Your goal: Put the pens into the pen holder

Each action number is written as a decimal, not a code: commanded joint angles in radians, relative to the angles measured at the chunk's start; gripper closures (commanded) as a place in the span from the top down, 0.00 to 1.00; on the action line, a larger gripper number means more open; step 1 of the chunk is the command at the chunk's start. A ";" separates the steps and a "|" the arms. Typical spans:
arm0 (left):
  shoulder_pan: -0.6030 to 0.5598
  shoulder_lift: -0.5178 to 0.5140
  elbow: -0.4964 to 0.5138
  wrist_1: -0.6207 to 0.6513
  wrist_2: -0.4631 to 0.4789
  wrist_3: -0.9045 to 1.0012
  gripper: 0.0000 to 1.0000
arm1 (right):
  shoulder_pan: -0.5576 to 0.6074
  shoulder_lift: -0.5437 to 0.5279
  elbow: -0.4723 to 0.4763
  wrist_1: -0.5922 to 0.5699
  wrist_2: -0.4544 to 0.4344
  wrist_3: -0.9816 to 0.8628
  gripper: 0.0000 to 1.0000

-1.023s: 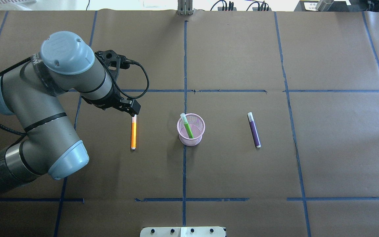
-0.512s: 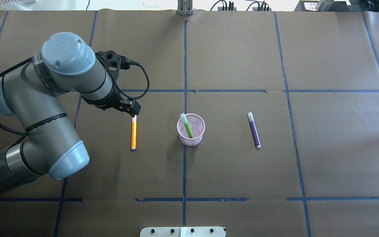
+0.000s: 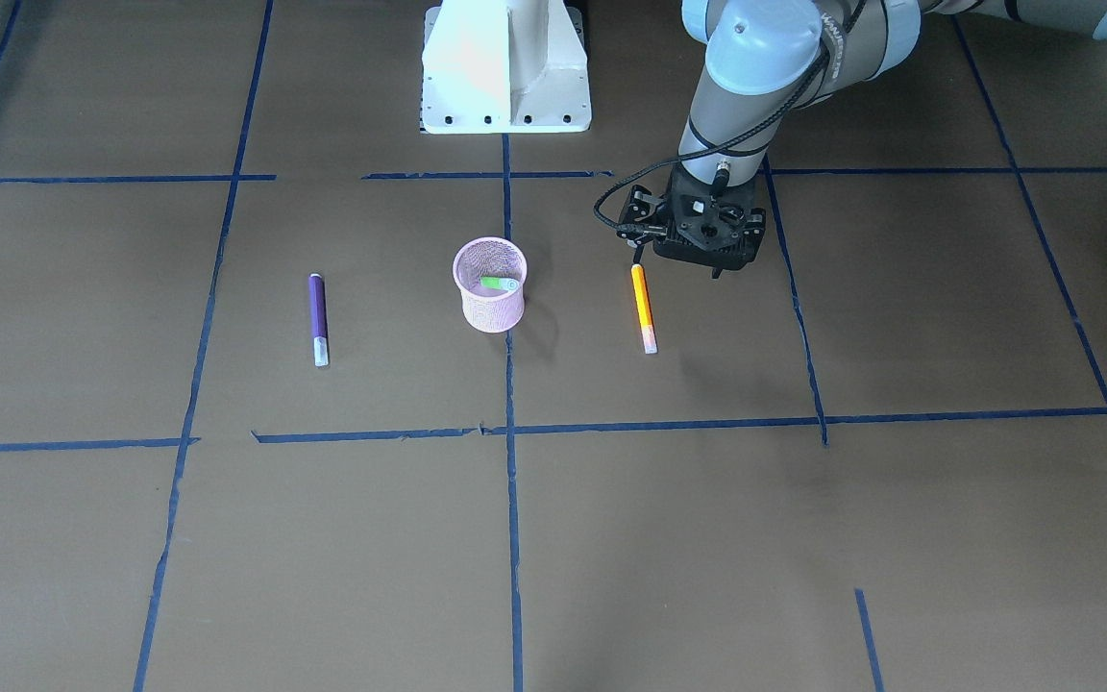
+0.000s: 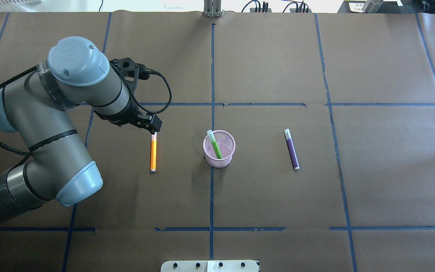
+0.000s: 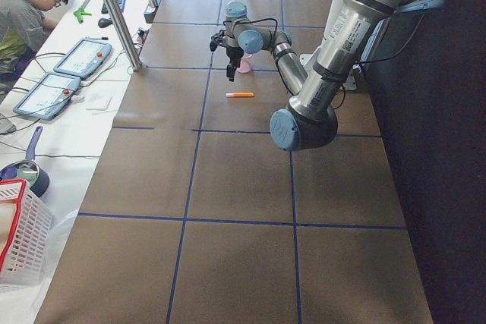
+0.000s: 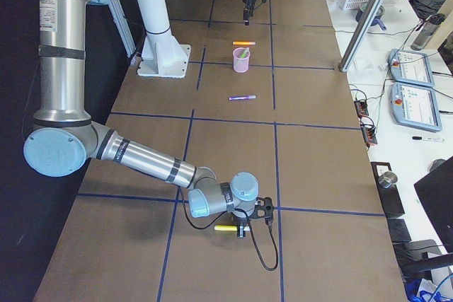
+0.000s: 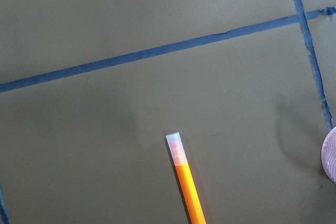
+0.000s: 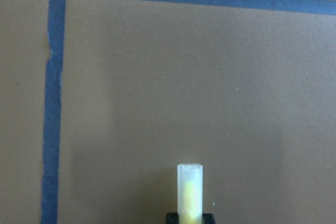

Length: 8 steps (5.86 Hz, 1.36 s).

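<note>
Hardly anything has shifted this past second: the left gripper hangs above the orange pen, clear of it, and its fingers stand wide open. Next stands the pink mesh pen holder, with the green pen leaning inside. Beyond lies the purple pen. Farthest off, the right gripper sits by a yellow pen, its grip unclear. The orange pickup is still to come. It calls for descending, straddling the barrel and closing.
</note>
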 commanded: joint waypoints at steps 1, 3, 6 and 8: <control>0.000 0.000 0.000 -0.001 -0.001 0.000 1.00 | -0.006 0.004 0.018 0.013 0.004 -0.002 0.00; 0.000 0.000 0.001 0.000 -0.001 -0.002 1.00 | 0.001 0.003 0.158 0.007 0.038 0.008 0.00; 0.000 0.001 0.005 -0.001 -0.001 0.003 1.00 | 0.002 0.049 0.407 0.018 0.084 0.013 0.00; 0.000 0.001 0.005 -0.001 -0.001 0.008 1.00 | -0.117 0.203 0.510 0.015 0.076 0.236 0.00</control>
